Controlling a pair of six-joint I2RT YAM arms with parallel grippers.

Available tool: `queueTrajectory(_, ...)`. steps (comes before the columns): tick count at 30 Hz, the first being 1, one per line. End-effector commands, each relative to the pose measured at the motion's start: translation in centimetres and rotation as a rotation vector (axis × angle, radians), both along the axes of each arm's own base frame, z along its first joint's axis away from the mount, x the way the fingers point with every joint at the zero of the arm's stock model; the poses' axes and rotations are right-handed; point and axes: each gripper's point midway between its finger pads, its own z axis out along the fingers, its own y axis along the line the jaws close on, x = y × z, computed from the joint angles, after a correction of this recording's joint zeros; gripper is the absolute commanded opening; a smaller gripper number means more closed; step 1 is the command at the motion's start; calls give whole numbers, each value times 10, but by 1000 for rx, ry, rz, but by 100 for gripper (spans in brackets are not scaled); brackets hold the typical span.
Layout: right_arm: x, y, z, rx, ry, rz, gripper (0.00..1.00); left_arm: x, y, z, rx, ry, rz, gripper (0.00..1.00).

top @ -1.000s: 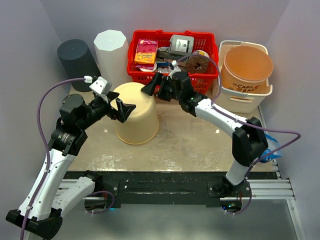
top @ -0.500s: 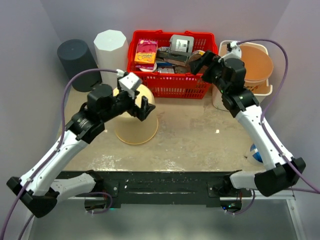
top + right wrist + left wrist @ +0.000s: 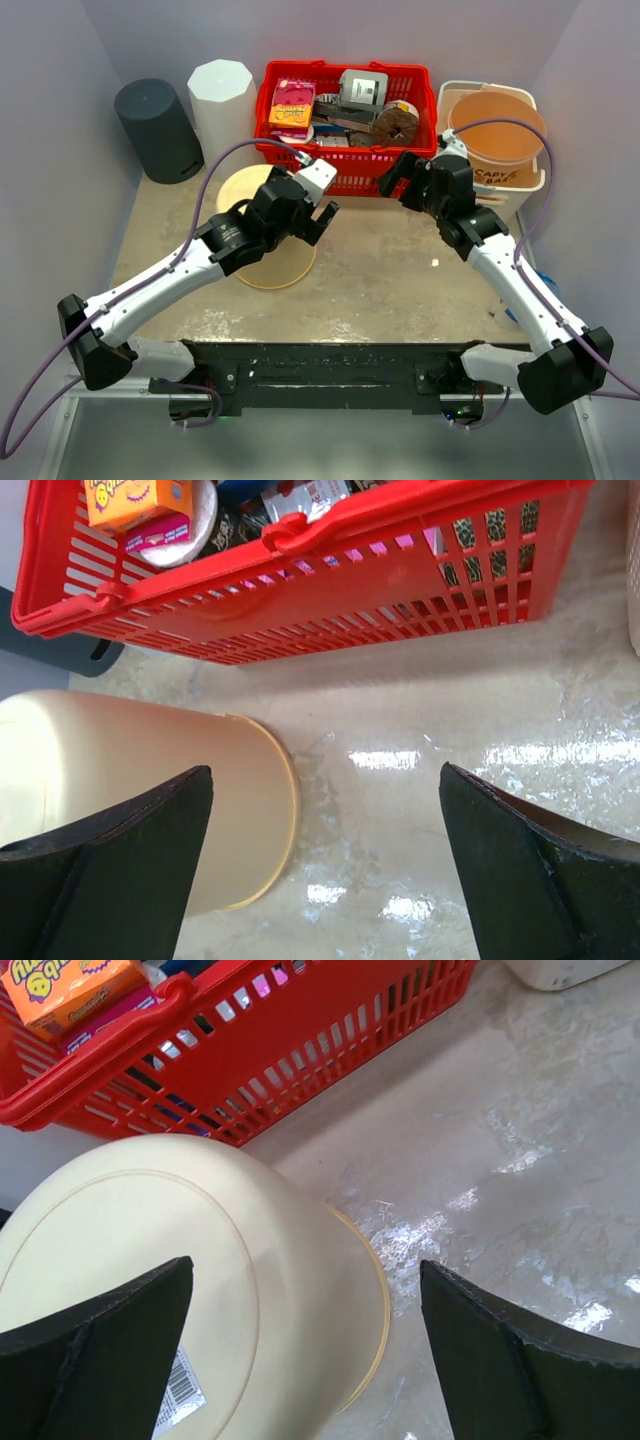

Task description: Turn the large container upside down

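While the large cream container (image 3: 240, 188) sits mouth-down on the worktop (image 3: 400, 290), base up, just in front of the red basket (image 3: 350, 172), left fingers (image 3: 100, 1360) spread wide above its base, empty, right fingers (image 3: 520, 880) spread wide near the basket front, holding nothing

Cream container (image 3: 200, 1260) upside down, tabletop

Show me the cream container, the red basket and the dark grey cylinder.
cream container (image 3: 130, 1230), left wrist view, on its flat bottom.
red basket (image 3: 420, 515), right wrist view, on its front rim.
dark grey cylinder (image 3: 165, 140), top view, on its side.
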Motion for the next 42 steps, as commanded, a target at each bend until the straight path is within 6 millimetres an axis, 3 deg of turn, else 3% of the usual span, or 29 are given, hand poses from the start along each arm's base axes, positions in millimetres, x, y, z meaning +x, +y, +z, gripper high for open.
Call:
queueTrajectory(1,-7,-1,11,38,-34,-3,99,9,23,6,56,-54,121,100)
queueTrajectory(12,-17,0,-9,39,9,13,99,9,61,-36,213,-34,281,100)
queueTrajectory(17,-18,1,-12,40,18,21,99,17,91,-51,263,-11,366,100)
queueTrajectory(21,-19,2,-11,44,14,28,99,38,136,-57,244,11,476,100)
queueTrajectory(24,-19,4,-12,51,17,35,99,50,157,-58,266,-4,497,99)
queueTrajectory(33,-23,7,-17,62,30,55,99,91,211,-70,242,19,581,99)
queueTrajectory(37,-24,9,-19,66,33,63,99,117,224,-59,206,7,602,100)
queueTrajectory(42,-25,9,-24,64,47,68,99,140,243,-62,201,13,645,100)
